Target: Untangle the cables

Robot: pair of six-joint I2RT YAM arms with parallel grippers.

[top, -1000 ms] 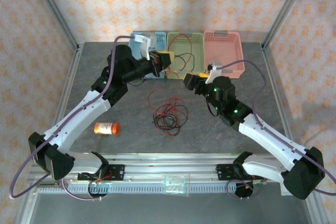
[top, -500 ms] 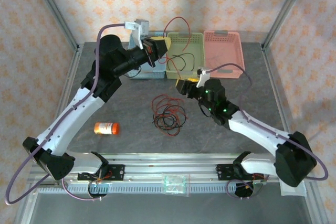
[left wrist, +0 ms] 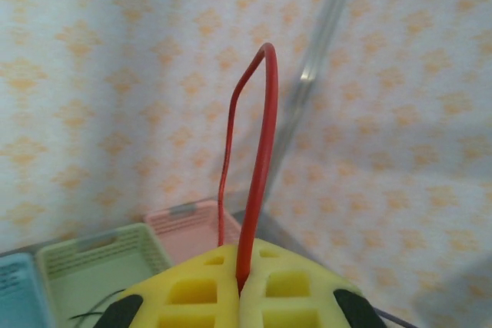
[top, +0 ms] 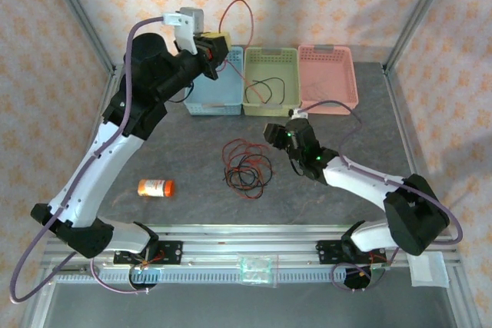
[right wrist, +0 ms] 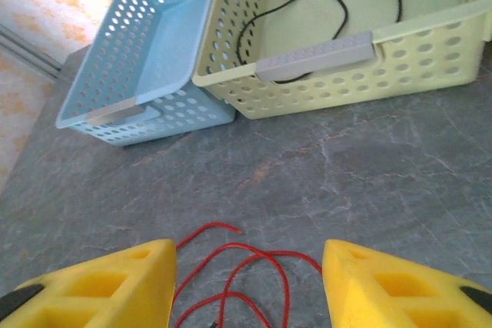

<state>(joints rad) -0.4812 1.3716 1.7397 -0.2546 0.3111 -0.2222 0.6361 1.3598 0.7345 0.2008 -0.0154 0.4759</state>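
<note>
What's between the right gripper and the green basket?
Right wrist view: red cable loops nearest, then bare grey tabletop up to the green basket.

Left pincer (left wrist: 241, 288) clamped on red cable (left wrist: 261, 159) — loop arching upward, green basket (left wrist: 86, 270), pink basket (left wrist: 190, 225) behind

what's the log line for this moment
left gripper: shut on red cable, lifted near blue basket | right gripper: open over cable tangle | black cable: in green basket

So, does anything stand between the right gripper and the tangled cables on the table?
Nothing visible does. The right gripper is open, and red loops of the cables lie on the table straight between its fingers.
</note>
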